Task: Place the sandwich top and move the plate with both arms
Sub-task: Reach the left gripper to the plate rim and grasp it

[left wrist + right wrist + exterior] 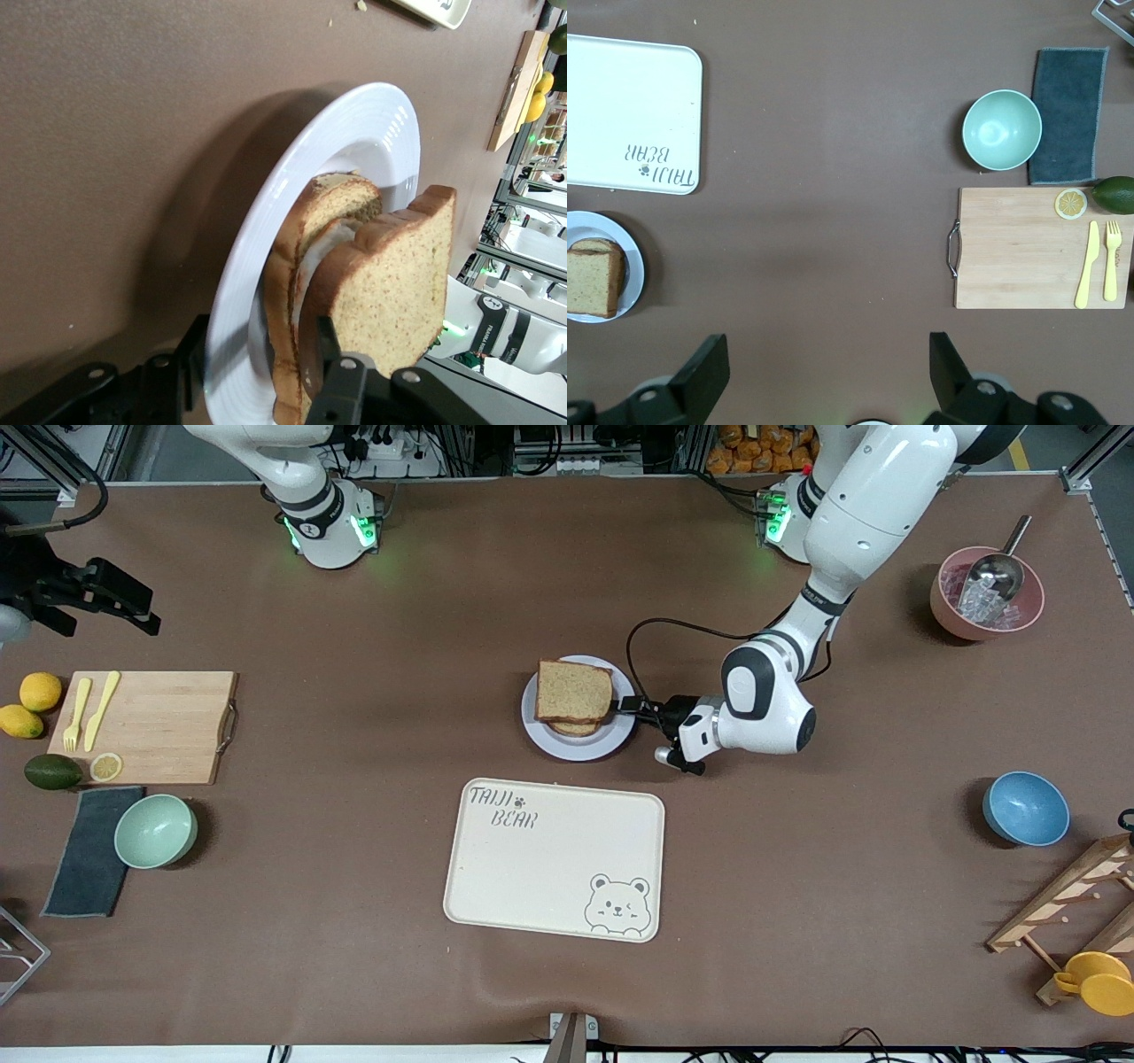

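Two bread slices (574,692) stacked on plate (542,737); pink bowl (946,615) holds scoop (999,567).

The sandwich top (574,691) is lying on the lower slice on the plate (567,749), which is sitting farther from the camera than the tray (554,859). My left gripper (625,705) is meeting the plate's rim on its left-arm side. My right gripper (824,359) is waiting above the table's right-arm end.
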Robot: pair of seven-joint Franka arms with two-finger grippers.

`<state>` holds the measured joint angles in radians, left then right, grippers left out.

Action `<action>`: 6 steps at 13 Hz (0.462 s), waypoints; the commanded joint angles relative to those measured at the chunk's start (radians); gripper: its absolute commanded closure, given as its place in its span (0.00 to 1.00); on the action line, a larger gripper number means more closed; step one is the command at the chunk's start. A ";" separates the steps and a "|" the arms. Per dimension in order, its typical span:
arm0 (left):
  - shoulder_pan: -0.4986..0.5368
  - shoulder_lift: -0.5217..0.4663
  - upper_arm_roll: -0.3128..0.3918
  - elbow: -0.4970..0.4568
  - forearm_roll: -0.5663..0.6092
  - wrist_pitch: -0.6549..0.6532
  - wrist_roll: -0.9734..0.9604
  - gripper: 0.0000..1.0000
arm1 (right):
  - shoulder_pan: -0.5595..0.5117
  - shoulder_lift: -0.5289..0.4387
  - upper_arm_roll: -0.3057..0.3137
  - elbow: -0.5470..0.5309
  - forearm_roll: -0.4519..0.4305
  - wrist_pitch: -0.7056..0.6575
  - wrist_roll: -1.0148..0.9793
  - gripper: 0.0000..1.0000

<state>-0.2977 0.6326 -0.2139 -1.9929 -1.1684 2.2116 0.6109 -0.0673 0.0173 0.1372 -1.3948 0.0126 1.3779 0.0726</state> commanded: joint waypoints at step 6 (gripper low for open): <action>-0.060 0.001 0.001 -0.017 -0.033 0.089 0.038 0.93 | -0.026 -0.019 0.024 -0.024 -0.014 0.009 -0.004 0.00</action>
<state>-0.3459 0.6359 -0.2147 -2.0000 -1.1684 2.2761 0.6117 -0.0675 0.0173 0.1373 -1.3981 0.0126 1.3786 0.0725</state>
